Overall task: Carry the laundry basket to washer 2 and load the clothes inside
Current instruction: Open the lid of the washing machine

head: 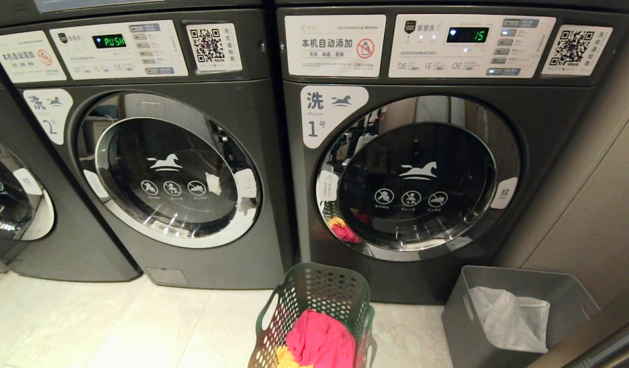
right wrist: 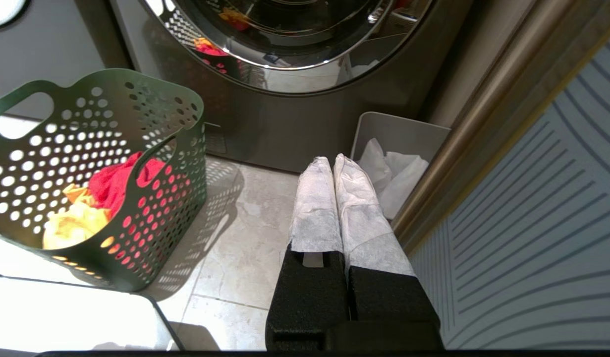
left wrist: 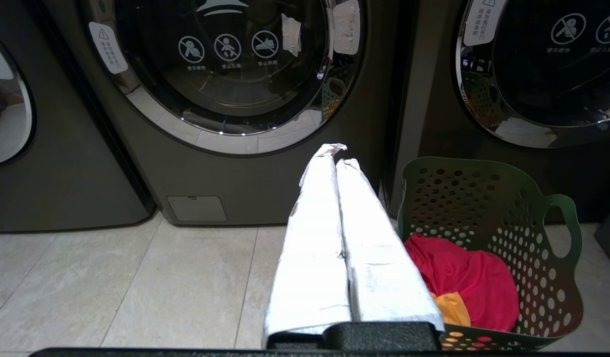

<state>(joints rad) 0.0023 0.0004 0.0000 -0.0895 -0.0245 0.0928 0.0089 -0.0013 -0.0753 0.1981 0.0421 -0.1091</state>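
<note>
Both grippers are being kept fully closed with nothing between their white-wrapped fingers: the left gripper (left wrist: pixel 337 153) is being held low above the tiled floor (head: pixel 89 327), pointing at the foot of washer 2 (head: pixel 191 255), with the laundry basket (left wrist: pixel 488 198) just beside it, and the right gripper (right wrist: pixel 333 161) is being held low between that basket and the grey bin (right wrist: pixel 399 134), pointing at the base of washer 1 (head: pixel 544 133). Neither arm is being shown in the head view. Washer 2, its round glass door (head: pixel 166 174) closed and its panel reading PUSH, is being seen on the left of washer 1, whose door is likewise closed. A third machine (head: pixel 13 194) is being partly shown further left. The laundry basket is being left standing upright on the floor in front of washer 1, near the seam between the two machines. The grey bin with its white bag (head: pixel 508 317) is being seen in the corner to the basket's right. The clothes are lying inside the basket, the magenta-pink garment (head: pixel 319 340) on top and the yellow-orange garment (head: pixel 288 358) partly beneath it.
</note>
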